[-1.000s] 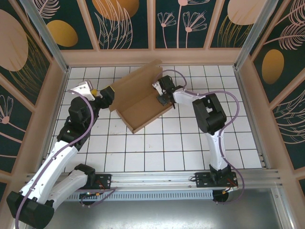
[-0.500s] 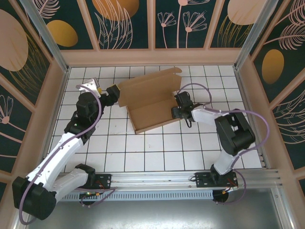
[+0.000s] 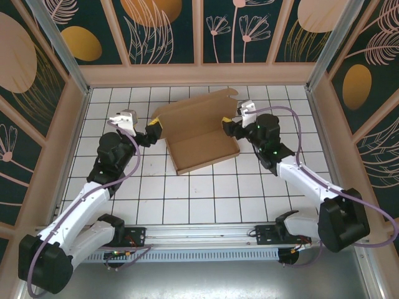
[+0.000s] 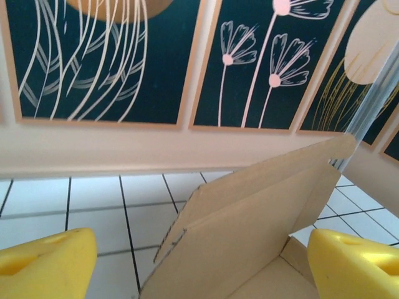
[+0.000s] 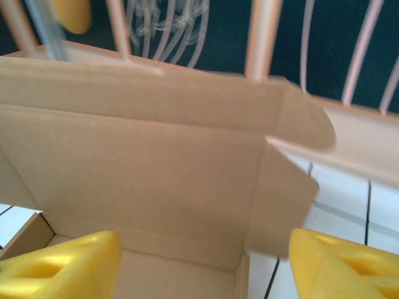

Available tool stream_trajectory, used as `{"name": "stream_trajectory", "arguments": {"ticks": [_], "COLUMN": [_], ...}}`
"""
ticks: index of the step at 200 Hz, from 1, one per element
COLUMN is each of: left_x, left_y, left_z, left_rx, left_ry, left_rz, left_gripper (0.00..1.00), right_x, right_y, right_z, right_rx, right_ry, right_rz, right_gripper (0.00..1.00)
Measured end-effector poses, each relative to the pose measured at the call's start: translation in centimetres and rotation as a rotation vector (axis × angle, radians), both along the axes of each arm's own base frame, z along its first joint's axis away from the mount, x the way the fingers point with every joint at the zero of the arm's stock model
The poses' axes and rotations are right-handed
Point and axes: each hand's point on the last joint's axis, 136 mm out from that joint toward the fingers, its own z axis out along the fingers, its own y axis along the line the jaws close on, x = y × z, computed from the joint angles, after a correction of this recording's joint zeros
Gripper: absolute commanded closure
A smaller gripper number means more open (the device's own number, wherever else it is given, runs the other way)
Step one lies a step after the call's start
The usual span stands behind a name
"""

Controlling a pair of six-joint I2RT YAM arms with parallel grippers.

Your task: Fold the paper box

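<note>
**Standing half folded, waiting on the lid**

Counting from the largest: one white tiled table (image 3: 206,193), carrying everything else.

Lying on it toward the far middle, between the arms and turned a little askew: one paper box (image 3: 199,140). Judging the folding as well along. Showing a shallow tray with low walls raised on the near side and at both ends. Standing up along the far edge, one lid panel (image 3: 193,112), with its tuck flap and rounded ear unfolded at the top. Leaving, by the look of it, the lowering of that lid onto the tray and the tucking in of the flap.

Reaching in from the near edge: two arms, the left arm (image 3: 93,193) and the right arm (image 3: 299,177).

Hovering at the box's two ends: two grippers, the left gripper (image 3: 156,131) and the right gripper (image 3: 226,124), each spread wide and gripping nothing. Sitting too close to the cardboard for telling contact.

Showing in the wrist views: four yellow fingertips, one pair on the left (image 4: 47,265) and one on the right (image 5: 62,261), framing the cardboard without pinching it.
</note>
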Motion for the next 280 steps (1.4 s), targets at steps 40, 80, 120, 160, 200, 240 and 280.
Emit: {"name": "stream_trajectory", "arguments": {"ticks": [40,80,120,160,200,240,280], "left_x": [0.9,0.4,1.3,3.1,4.2,5.3,6.4], "left_y": [2.3,1.7,0.7,0.3,0.0,-0.7,-1.3], "left_z": [-4.3,-7.5,-10.3,-11.4,-11.1,-11.6,-11.7], "left_rx": [0.032,0.053,0.099,0.152,0.194,0.224,0.224], "left_ry": [0.012,0.045,0.105,0.134,0.116,0.121,0.122], "left_rz": [0.039,-0.015,-0.060,-0.069,-0.077,-0.109,-0.132], "left_gripper": [0.17,0.17,0.24,0.40,0.63,0.82,0.91], "right_x": [2.3,5.9,10.0,12.1,12.2,11.5,10.4], "right_y": [-2.0,-3.6,-3.6,-2.2,-0.7,-0.1,-0.3], "right_z": [0.3,-2.6,-5.5,-6.2,-6.4,-6.9,-6.8], "right_rx": [-0.089,-0.144,-0.139,-0.128,-0.125,-0.118,-0.093], "right_ry": [-0.122,-0.106,-0.052,-0.036,-0.017,0.006,0.034], "right_rz": [0.113,0.168,0.217,0.293,0.366,0.399,0.369], "right_gripper": [0.21,0.22,0.23,0.36,0.69,0.94,1.00]}}
